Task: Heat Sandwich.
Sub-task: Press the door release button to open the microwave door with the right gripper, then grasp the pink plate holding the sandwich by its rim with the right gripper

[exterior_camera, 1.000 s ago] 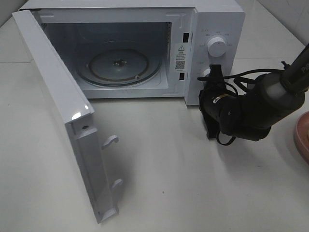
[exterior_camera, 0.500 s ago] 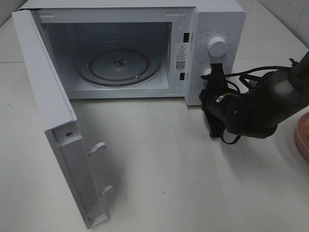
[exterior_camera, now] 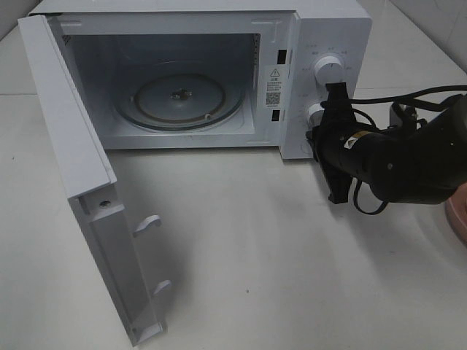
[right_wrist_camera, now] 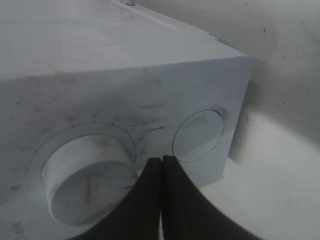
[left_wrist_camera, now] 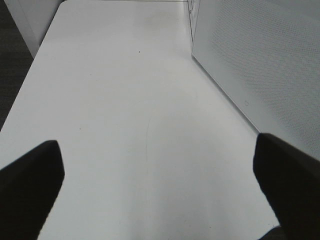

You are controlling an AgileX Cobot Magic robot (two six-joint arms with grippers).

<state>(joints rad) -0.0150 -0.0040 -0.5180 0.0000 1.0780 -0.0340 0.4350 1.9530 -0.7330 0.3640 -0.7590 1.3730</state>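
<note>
A white microwave is seen on a white table with its door swung wide open at the microwave's left side. Inside the cavity a glass turntable is seen, and nothing lies on it. On the control panel at the microwave's right, an upper dial is set above a lower round button.

The right gripper is held against the front of that panel, close to the lower button. In the right wrist view its jaws are pressed together with nothing between them, and the gripper is pointed at the panel between the dial and the button. Whether the tips touch the panel cannot be told.

The left gripper is shown only in the left wrist view. Its jaws are spread wide and nothing is held; bare table lies beneath it, and the door's dotted outer face stands beside it.

The edge of a pink plate is caught to the right of the microwave, beyond the right arm. The sandwich is shown in none of the views, so its place cannot be told.
</note>
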